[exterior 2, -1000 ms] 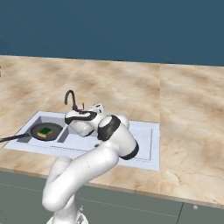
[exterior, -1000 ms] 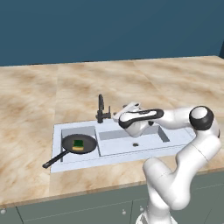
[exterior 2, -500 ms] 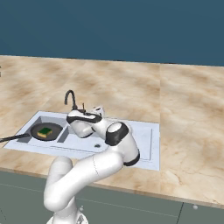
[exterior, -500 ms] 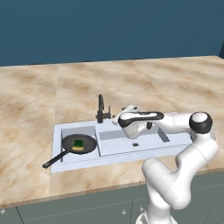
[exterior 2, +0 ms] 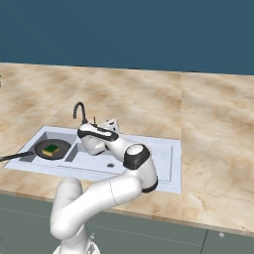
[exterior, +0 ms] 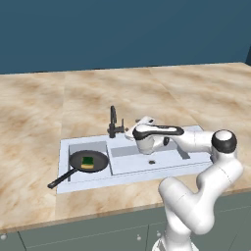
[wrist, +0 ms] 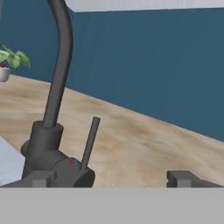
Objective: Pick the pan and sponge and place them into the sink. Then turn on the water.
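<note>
Even, fairly bright rendered light falls from above; nothing glares and nothing burns out. The side walls inside the sink [exterior: 147, 169] look greyer than the basin floor, and no clear shadow lies under the arm. Both base views are slightly soft, with smooth edges along the arm's outline. In the hand view the faucet [wrist: 54, 113], just ahead of the fingertips [wrist: 186, 178], is smooth and slightly soft, without edge distortion.
</note>
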You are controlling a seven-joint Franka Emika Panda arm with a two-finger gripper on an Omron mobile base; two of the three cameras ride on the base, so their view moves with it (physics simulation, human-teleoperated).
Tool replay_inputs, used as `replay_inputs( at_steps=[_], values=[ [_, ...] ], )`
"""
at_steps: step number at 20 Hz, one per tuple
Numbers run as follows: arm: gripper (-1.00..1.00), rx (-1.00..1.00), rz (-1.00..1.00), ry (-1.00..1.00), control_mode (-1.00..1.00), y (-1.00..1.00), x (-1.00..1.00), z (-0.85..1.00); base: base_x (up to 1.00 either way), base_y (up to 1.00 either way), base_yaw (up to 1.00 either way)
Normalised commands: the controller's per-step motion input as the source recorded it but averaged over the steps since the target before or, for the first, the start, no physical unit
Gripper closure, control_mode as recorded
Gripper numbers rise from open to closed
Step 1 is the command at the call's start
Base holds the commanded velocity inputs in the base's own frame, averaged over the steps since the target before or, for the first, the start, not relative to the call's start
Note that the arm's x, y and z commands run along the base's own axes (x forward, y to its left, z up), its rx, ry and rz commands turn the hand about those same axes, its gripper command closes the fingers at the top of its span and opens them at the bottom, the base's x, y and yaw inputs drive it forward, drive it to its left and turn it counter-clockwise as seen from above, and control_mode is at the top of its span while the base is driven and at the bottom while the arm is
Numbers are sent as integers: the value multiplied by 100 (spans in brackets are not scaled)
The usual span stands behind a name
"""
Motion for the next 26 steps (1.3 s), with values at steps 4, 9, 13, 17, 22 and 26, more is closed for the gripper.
replay_inputs(
  at_steps=[4,9,13,17,22,26],
  values=[
    [-100,0,0,-3,-100,12,0,5,0,0,0],
    [-100,1,0,-2,-100,6,0,12,0,0,0],
    [-100,1,0,-3,-100,3,1,17,0,0,0],
    [-100,0,0,-1,-100,8,1,11,0,0,0],
    [-100,0,0,0,-100,13,9,2,0,0,0],
    [-100,1,0,0,-100,17,12,0,0,0,0]
  ],
)
